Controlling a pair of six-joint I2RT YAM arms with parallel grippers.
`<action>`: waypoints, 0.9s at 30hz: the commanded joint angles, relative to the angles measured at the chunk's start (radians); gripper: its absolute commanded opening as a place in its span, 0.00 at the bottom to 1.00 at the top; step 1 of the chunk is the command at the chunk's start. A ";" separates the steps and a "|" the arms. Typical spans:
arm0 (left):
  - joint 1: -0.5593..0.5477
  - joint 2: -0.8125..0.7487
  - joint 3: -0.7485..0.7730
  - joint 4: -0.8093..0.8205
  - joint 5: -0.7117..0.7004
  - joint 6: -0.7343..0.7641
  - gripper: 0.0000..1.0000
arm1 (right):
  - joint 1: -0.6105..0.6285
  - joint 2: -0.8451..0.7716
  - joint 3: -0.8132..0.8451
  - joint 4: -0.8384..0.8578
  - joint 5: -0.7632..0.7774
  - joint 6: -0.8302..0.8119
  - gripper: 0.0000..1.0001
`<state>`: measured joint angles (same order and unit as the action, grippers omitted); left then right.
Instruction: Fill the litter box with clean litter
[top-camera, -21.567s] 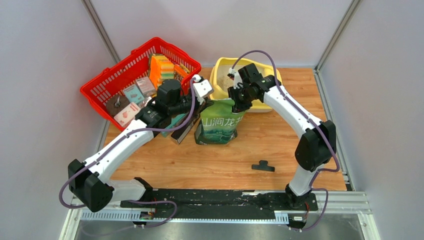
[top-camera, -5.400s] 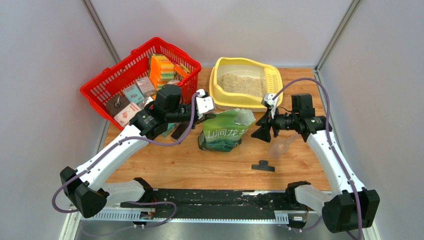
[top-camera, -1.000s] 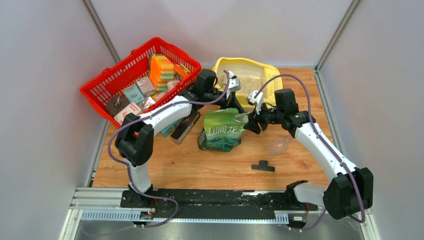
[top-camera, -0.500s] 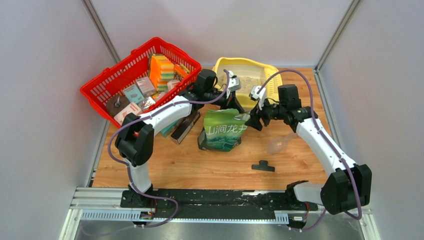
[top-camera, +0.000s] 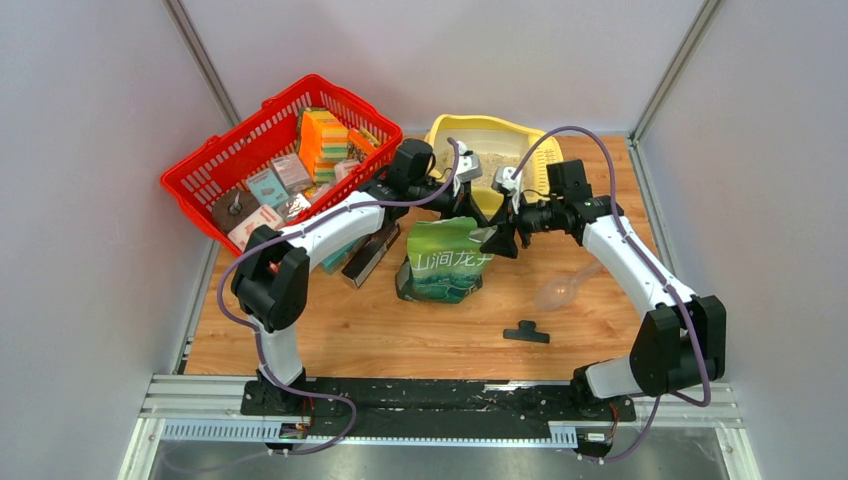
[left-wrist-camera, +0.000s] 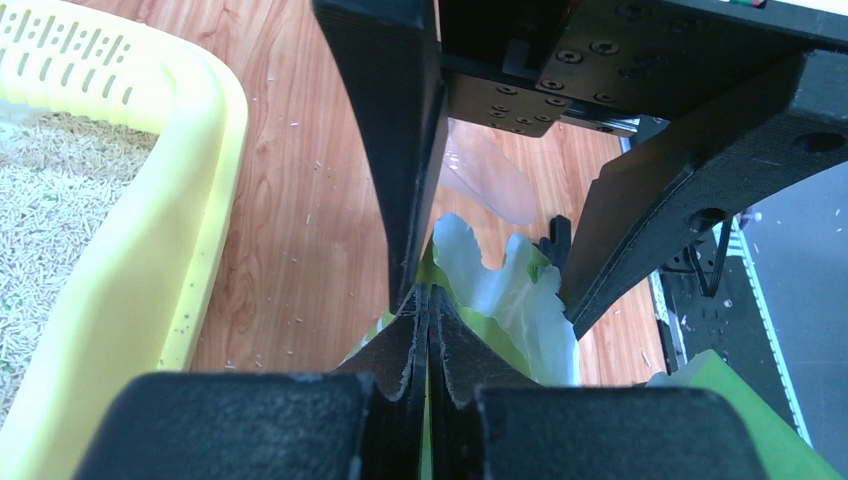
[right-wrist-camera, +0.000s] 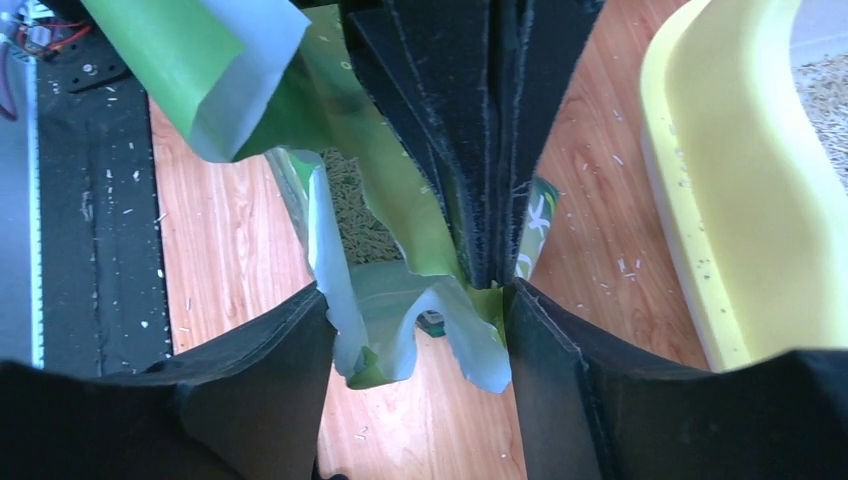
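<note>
The pale yellow litter box (top-camera: 443, 135) stands at the back of the table, with clean litter (top-camera: 497, 155) in its basin. In front of it stands the green printed bag (top-camera: 443, 262), its top torn. My left gripper (top-camera: 468, 202) is shut on the bag's top edge (left-wrist-camera: 470, 270), and the box rim (left-wrist-camera: 190, 230) lies to its left. My right gripper (top-camera: 497, 238) is open. Its fingers (right-wrist-camera: 250, 390) straddle the torn flap (right-wrist-camera: 400, 290) without closing on it. Granules (right-wrist-camera: 350, 225) show inside the bag. The left fingers (right-wrist-camera: 480, 130) pinch the bag just ahead.
A red mesh basket (top-camera: 200, 170) with boxes and sponges stands at the back left. A clear plastic scoop (top-camera: 558, 291) and a small black clip (top-camera: 526, 332) lie on the wood to the right of the bag. Loose crumbs dot the table.
The right gripper has moved left and toward the back, up to the bag's torn top, and its jaws have opened wider. The left gripper keeps its grip on the bag.
</note>
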<state>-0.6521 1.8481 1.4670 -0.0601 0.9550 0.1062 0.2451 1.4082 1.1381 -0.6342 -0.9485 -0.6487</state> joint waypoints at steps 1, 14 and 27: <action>0.006 0.002 0.046 0.032 0.014 -0.039 0.03 | -0.004 0.003 0.025 -0.015 -0.087 -0.011 0.61; 0.022 0.016 0.081 -0.032 -0.001 -0.048 0.02 | -0.020 0.023 -0.054 0.103 -0.196 0.155 0.44; 0.026 0.005 0.098 -0.145 0.002 -0.002 0.02 | -0.053 0.040 -0.119 0.370 -0.272 0.401 0.46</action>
<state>-0.6319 1.8648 1.5272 -0.1692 0.9436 0.0723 0.1928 1.4403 1.0382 -0.4194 -1.1564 -0.3862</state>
